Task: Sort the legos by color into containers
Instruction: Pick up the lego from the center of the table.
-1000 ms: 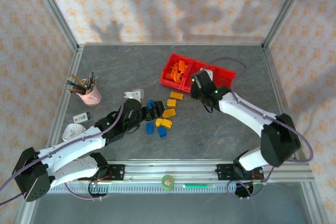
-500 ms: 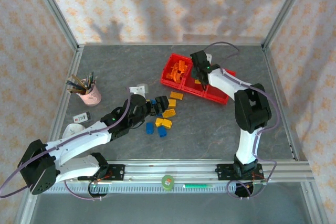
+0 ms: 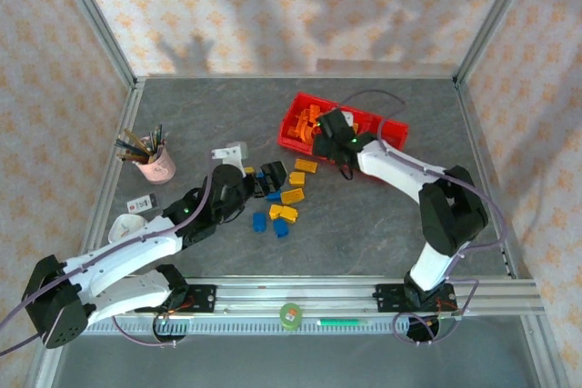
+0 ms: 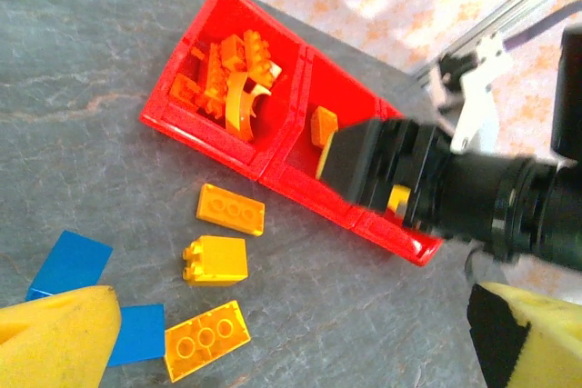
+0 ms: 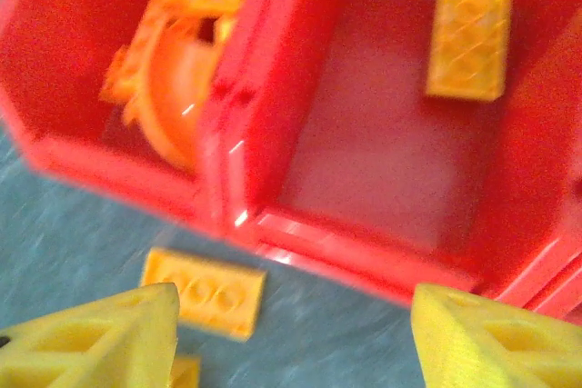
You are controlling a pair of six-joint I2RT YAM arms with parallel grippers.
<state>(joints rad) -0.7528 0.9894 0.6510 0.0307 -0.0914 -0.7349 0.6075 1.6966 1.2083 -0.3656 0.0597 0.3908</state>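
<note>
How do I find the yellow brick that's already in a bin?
Look for the three joined red bins on the grey table. The left bin is heaped with orange bricks; the yellow brick lies flat, all alone, in the middle bin beside it.

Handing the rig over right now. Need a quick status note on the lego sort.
Left gripper: open, empty, over the loose pile.
Right gripper: open, empty, at the front wall of the red bins.
Done: orange bricks piled in the end bin; one yellow brick in the middle bin.
Left: loose yellow bricks and blue bricks on the table. Third bin's contents can't be made out.
</note>
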